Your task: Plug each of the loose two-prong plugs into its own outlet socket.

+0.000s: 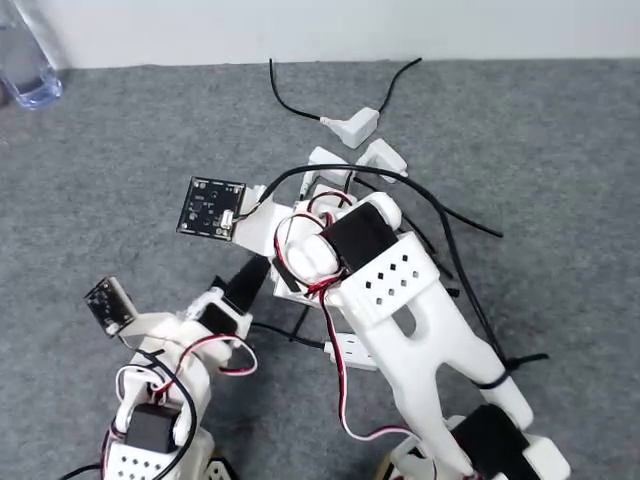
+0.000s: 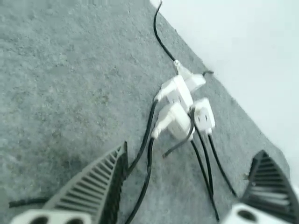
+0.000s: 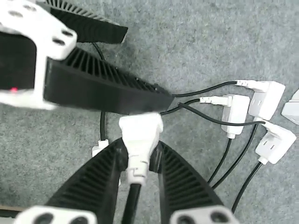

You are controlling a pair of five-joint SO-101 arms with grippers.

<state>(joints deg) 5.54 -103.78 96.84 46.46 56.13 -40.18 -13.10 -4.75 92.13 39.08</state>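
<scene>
My right gripper is shut on a white two-prong plug, whose black cable runs back between the fingers. My left gripper is open right in front of it, one black finger lying across the plug's head. In the left wrist view the left gripper is open over the grey mat. Beyond it lie four white plug and socket pieces. The same cluster lies to one side of the held plug. In the high view, white pieces lie beyond both arms.
Black cables trail over the grey mat around and under the right arm. A clear plastic container stands at the far left corner. A white wall bounds the far edge. Another small white piece lies under the right arm.
</scene>
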